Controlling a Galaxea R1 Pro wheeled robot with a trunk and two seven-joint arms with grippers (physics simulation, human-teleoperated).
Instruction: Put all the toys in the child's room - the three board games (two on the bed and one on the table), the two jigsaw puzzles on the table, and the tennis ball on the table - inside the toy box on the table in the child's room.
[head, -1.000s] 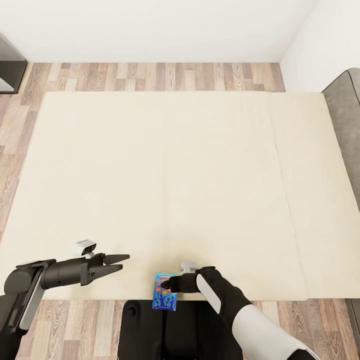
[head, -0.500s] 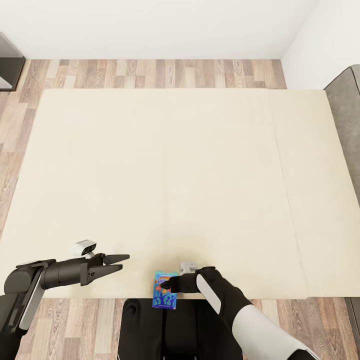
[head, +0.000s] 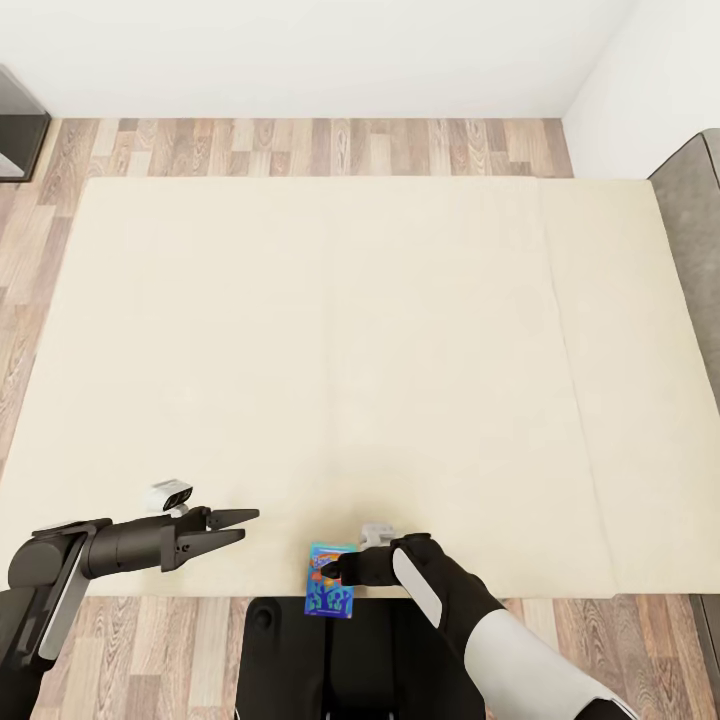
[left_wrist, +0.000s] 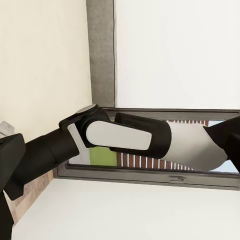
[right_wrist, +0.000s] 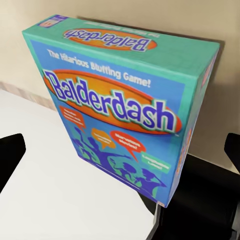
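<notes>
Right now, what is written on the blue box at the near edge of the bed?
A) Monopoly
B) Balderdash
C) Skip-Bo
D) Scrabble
B: the right wrist view shows "Balderdash" printed across the board game beside the right gripper.

Blue "Balderdash" board game (right_wrist: 125, 107); bed's (head: 330, 340) near edge

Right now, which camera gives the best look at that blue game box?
The right wrist view: the Balderdash box sits large and close, its title readable. The head view shows it small at the bed's near edge, beside the right gripper.
</notes>
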